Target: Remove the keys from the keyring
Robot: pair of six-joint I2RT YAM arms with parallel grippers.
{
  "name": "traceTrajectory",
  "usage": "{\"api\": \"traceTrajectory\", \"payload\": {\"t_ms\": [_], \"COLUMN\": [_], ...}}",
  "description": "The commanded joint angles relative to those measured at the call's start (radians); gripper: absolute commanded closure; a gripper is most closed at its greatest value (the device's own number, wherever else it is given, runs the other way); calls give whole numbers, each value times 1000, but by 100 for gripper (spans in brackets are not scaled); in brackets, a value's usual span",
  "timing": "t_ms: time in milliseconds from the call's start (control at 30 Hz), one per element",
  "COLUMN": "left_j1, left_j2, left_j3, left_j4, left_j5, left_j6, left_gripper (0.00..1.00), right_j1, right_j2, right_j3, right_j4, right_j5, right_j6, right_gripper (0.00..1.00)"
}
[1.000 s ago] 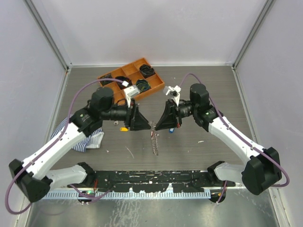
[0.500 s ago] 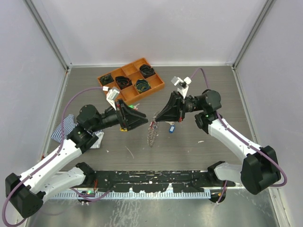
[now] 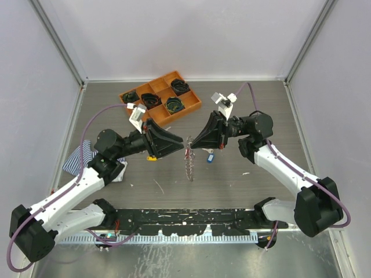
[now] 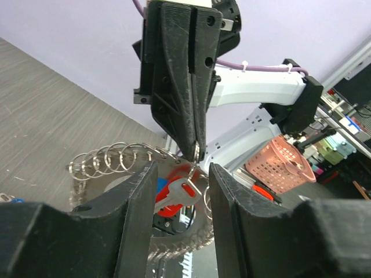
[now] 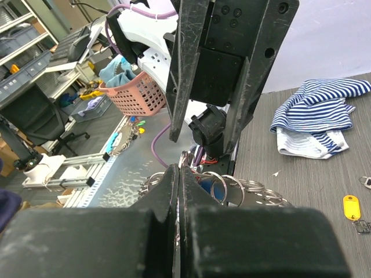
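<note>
One red key (image 4: 178, 194) sits just beyond the left gripper's (image 4: 181, 168) half-open jaws; the right gripper (image 3: 191, 142) is clamped on the keyring (image 3: 188, 165), which hangs over the table's (image 3: 243, 191) middle. Close squarely on the key, then slide it along the coil.

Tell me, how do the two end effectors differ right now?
The left end effector stands open; the right end effector is shut. The left has a red-tagged key sitting just ahead of its tips; the right pinches the keyring, which hangs beneath it. Both are black and meet tip to tip above the table.
</note>
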State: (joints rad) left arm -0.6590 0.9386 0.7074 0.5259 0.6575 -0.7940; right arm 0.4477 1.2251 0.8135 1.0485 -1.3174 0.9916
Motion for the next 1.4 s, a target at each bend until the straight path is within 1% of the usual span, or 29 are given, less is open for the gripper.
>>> {"api": "traceTrajectory", "payload": {"t_ms": [0, 233, 467, 600, 633, 700, 733, 900, 1100, 1367], "left_j1": [-1, -16, -30, -31, -31, -30, -30, -31, -39, -85], "left_j2": [4, 23, 48, 54, 54, 58, 58, 60, 81, 122], "left_j3": [2, -5, -1, 3, 4, 6, 7, -1, -28, -39], "left_j4": [106, 121, 121, 121, 121, 121, 121, 117, 188, 267], "left_j5": [60, 83, 80, 83, 86, 93, 97, 104, 106, 49], "left_j6": [-26, -33, -30, -30, -30, -30, -31, -32, -84, -76], "left_gripper": [58, 59, 63, 72, 75, 87, 90, 100, 100, 100], "right_j1": [-6, -9, -9, -9, -9, -9, -9, -14, -29, -29], "right_j2": [1, 4, 4, 4, 4, 3, 2, 0, 12, 27], "right_j3": [14, 16, 13, 12, 12, 11, 11, 17, 30, 29], "right_j4": [81, 81, 81, 81, 81, 81, 81, 81, 79, 79], "right_j5": [30, 30, 27, 26, 26, 27, 26, 26, 48, 110], "right_j6": [19, 23, 24, 24, 24, 25, 25, 33, 47, 60], "right_gripper": [99, 99, 99, 99, 99, 99, 99, 99, 99, 99]}}
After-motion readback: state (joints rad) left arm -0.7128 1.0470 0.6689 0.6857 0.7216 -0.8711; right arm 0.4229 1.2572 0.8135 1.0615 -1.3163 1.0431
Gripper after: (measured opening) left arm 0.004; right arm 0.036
